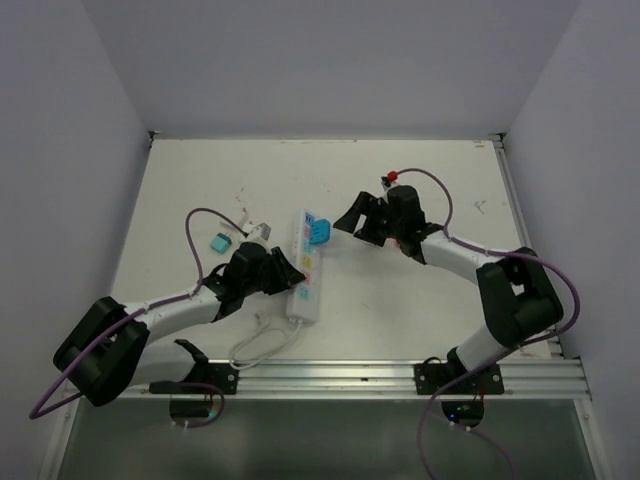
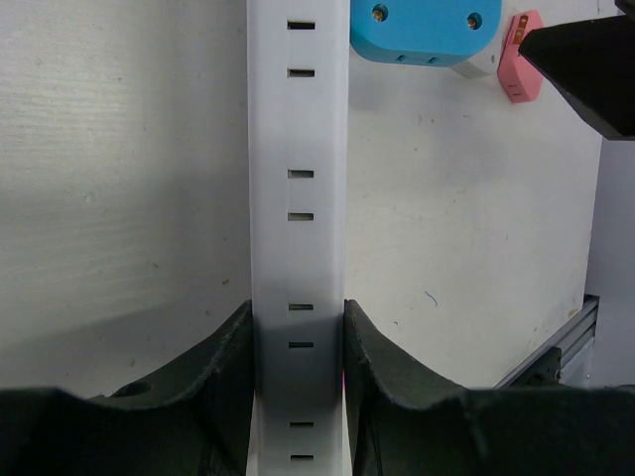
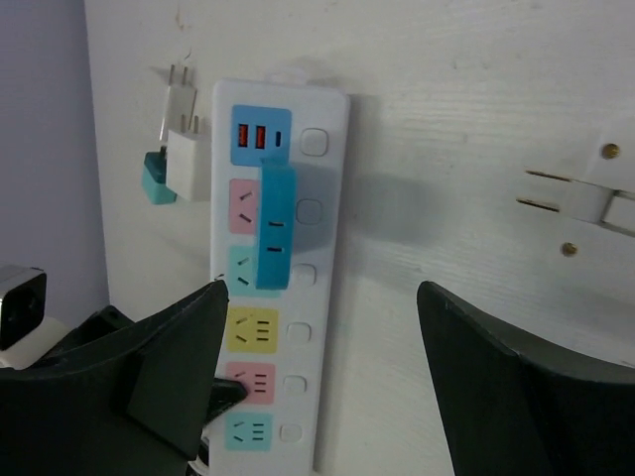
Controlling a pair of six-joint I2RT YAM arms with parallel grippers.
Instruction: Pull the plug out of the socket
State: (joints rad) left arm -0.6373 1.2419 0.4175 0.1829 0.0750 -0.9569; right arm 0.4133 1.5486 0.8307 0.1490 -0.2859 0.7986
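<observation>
Socket (image 1: pixel 305 268): white strip, tipped up on a long edge, between both arms. Plug (image 1: pixel 318 231): blue, on socket's face toward its far end. Left gripper (image 2: pixel 298 332): fingers clamped on socket's face and back toward its near end. Right gripper (image 3: pixel 322 293): fingers apart, just beside plug.

A small white plug block with metal pins (image 3: pixel 184 159) lies on the flat white table (image 1: pixel 400 300), near a little teal block (image 3: pixel 157 181). Another white plug piece with two pins (image 3: pixel 595 198) lies well apart from them.
</observation>
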